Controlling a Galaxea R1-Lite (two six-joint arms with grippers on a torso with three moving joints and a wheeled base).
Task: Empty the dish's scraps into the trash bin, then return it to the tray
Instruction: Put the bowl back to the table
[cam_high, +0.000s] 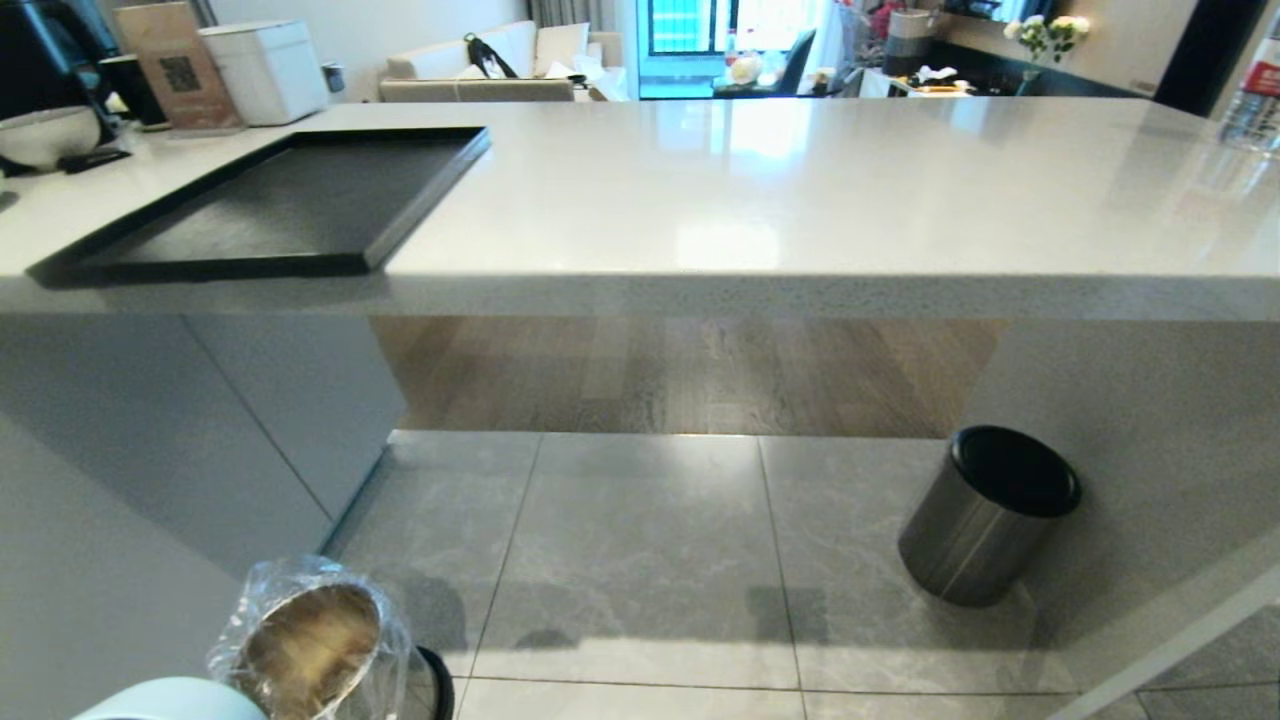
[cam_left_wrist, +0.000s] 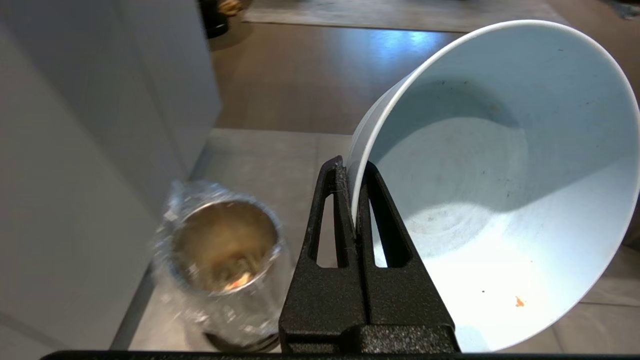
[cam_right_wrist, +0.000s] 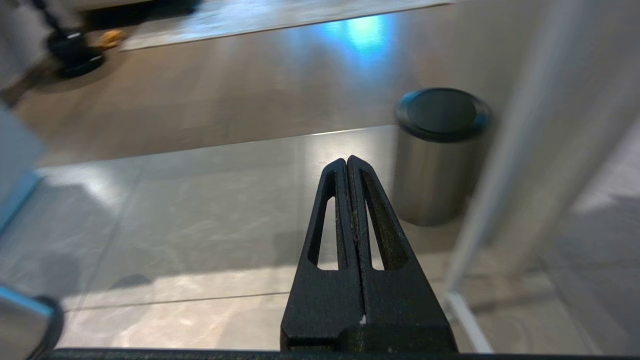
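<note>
**A:** Where is the bowl?

**B:** The left gripper (cam_left_wrist: 356, 172) pinches the rim of the pale blue bowl (cam_left_wrist: 500, 175), one finger inside the wall and one outside. The bowl is tipped on its side, mouth facing the camera. It is almost bare inside — one tiny orange fleck (cam_left_wrist: 519, 301) clings near the lower edge.

**A:** And the trash bin?

**B:** The steel bin (cam_left_wrist: 222, 260) with the clear bag liner stands on the grey tiled floor, just beside the bowl and lower down. Orange and pale bits of scraps (cam_left_wrist: 239, 281) lie at its bottom.

**A:** The tray?

**B:** The black tray (cam_high: 290, 200) sits up on the white counter (cam_high: 800, 190), at its left end, well apart from the bowl.

**A:** The other arm?

**B:** The right gripper (cam_right_wrist: 348, 162) hangs over the floor, fingers pressed together on nothing — a darker bin (cam_right_wrist: 435, 155) with no bag stands beyond it.
</note>
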